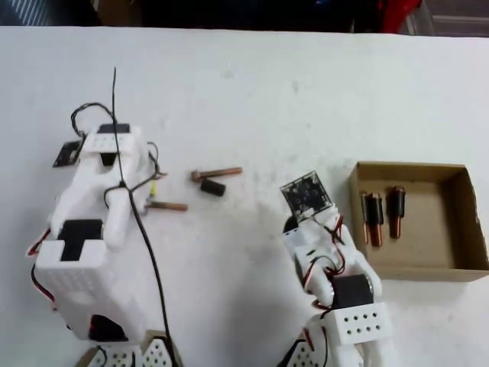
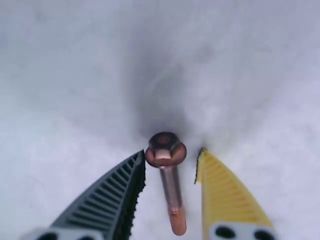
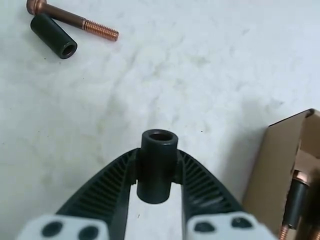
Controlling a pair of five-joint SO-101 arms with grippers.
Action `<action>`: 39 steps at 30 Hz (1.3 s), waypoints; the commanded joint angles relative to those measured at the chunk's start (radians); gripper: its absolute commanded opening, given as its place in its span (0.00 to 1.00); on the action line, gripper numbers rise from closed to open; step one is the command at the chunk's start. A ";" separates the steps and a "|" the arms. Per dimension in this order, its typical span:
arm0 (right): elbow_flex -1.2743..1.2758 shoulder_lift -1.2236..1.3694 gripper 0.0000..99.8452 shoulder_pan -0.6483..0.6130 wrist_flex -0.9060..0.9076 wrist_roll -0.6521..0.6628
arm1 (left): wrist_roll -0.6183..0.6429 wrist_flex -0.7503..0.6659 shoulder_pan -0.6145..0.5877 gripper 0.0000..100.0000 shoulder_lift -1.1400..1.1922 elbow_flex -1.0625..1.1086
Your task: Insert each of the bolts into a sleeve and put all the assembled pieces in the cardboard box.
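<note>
A copper bolt [image 2: 170, 200] lies on the white table between the fingers of my left gripper [image 2: 170, 160], which stands open around it; the grey finger [image 2: 117, 195] nearly touches the bolt's hex head, the yellow finger [image 2: 220, 195] stands apart. In the high view this bolt [image 1: 170, 206] pokes out beside the left arm. My right gripper [image 3: 157, 160] is shut on a black sleeve [image 3: 158, 162], held upright with its bore showing. A second bolt [image 1: 218, 173] and a loose sleeve [image 1: 213, 187] lie side by side mid-table. The cardboard box [image 1: 451, 264] holds three assembled pieces [image 1: 374, 214].
The right arm [image 1: 336, 283] sits just left of the box, its wrist board [image 1: 308, 193] near the box's corner. Black cables [image 1: 141, 229] trail over the left arm. The loose bolt [image 3: 75, 19] and sleeve [image 3: 52, 36] lie ahead of the right gripper.
</note>
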 commanded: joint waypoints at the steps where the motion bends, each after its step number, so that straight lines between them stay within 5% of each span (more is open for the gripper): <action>1: -0.008 -0.005 0.02 0.012 -0.024 0.014 | -0.074 0.023 0.010 0.19 0.039 -0.009; 14: -0.008 -0.005 0.02 0.012 -0.024 0.014 | -0.052 0.025 0.010 0.19 0.042 -0.023; 19: -0.008 -0.005 0.02 0.012 -0.024 0.014 | -0.055 0.023 0.004 0.02 0.042 -0.025; 28: -0.006 -0.005 0.02 0.012 -0.024 0.014 | -0.064 0.023 0.010 0.02 0.039 -0.028; 39: -0.006 -0.005 0.02 0.012 -0.024 0.014 | -0.450 0.242 0.012 0.02 0.041 -0.269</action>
